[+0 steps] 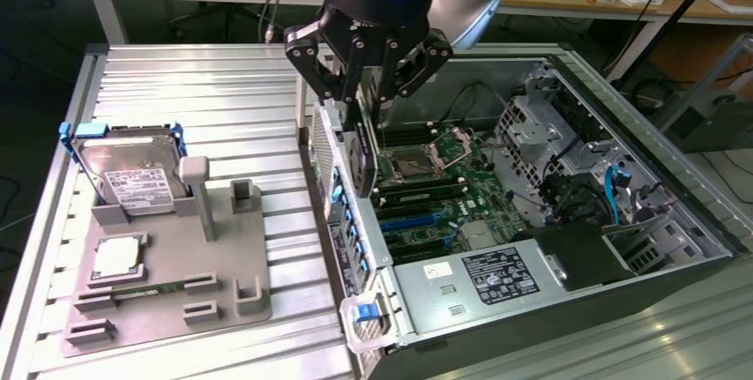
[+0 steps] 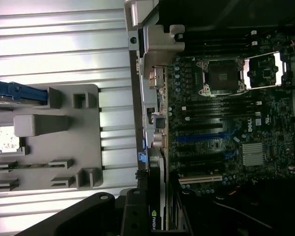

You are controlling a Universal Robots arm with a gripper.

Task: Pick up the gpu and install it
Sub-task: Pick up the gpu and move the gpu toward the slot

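Note:
The gpu (image 1: 360, 155) is a thin dark card hanging on edge from my gripper (image 1: 362, 98), whose fingers are shut on its upper edge. It hangs just inside the open computer case's rear wall (image 1: 341, 221), above the motherboard (image 1: 436, 195) and near the blue expansion slot (image 1: 418, 219). In the wrist view the gpu (image 2: 157, 182) runs out from the gripper (image 2: 155, 226) along the case's rear wall, beside the motherboard (image 2: 221, 132) and its blue slot (image 2: 201, 136). Whether the card touches a slot is hidden.
A grey parts holder (image 1: 176, 265) lies on the slatted metal table (image 1: 200, 107) at the exterior view's left. It carries a hard drive (image 1: 130, 168), a processor chip (image 1: 115, 258) and a memory stick (image 1: 141, 292). A power supply (image 1: 482, 279) and cables (image 1: 588, 195) crowd the case.

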